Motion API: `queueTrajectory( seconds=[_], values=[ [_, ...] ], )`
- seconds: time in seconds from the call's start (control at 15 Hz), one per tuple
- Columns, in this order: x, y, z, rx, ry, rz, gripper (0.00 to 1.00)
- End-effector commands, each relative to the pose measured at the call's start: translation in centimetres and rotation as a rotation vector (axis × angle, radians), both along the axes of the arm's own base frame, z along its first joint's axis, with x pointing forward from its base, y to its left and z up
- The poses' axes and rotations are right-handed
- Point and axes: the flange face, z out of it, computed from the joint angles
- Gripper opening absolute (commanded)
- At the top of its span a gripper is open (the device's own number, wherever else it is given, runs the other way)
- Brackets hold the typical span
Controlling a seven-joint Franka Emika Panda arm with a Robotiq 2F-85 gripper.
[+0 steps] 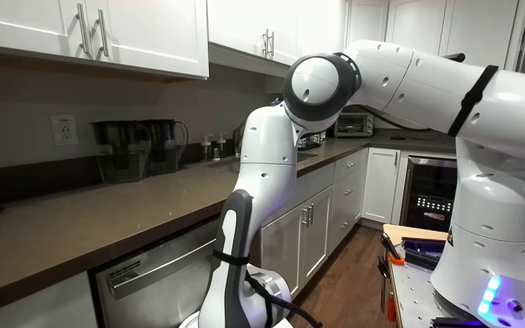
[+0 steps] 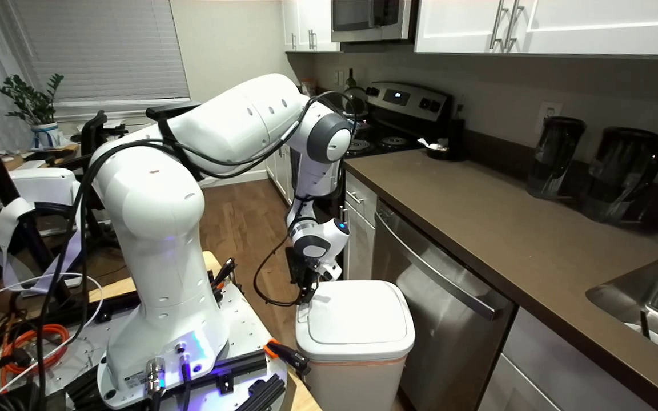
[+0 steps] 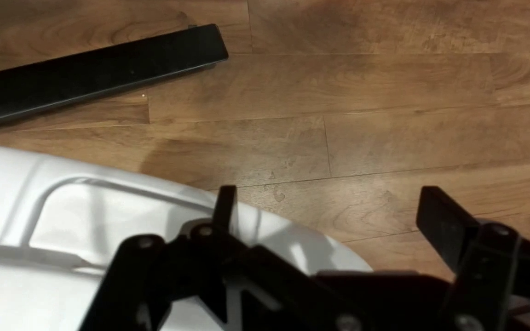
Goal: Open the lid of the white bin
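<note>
The white bin (image 2: 352, 382) stands on the floor between the robot's table and the dishwasher. Its white lid (image 2: 357, 317) lies flat and shut on top. My gripper (image 2: 306, 294) is at the lid's far corner, on the robot's side, pointing down. In the wrist view the gripper (image 3: 329, 189) is open, with nothing between its fingers. The left finger is over the white lid (image 3: 76, 216) near its curved edge; the right finger is past the edge, over the floor. I cannot tell whether the finger touches the lid. The gripper is out of frame in an exterior view.
A steel dishwasher (image 2: 432, 302) stands beside the bin, under the brown counter (image 2: 466, 217). The robot's table (image 2: 249, 319) is on the bin's other side. A black cable (image 2: 257, 274) loops beside the gripper. A black bar (image 3: 99, 73) shows over the wooden floor (image 3: 361, 92).
</note>
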Motion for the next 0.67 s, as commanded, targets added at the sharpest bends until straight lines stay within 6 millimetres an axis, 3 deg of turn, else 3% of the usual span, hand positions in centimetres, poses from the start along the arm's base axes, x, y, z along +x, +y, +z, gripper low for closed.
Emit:
queueTrajectory(
  seconds=[0.0, 0.2, 0.33, 0.6],
  values=[
    [0.2, 0.3, -0.9, -0.02, 0.004, -0.008, 1.0],
    [-0.2, 0.5, -1.0, -0.038, 0.017, -0.011, 1.0],
    [-0.9, 0.4, 0.6, -0.031, 0.017, -0.009, 1.0],
    [-4.3, 0.1, 6.4, -0.035, 0.028, 0.039, 1.0]
  ],
)
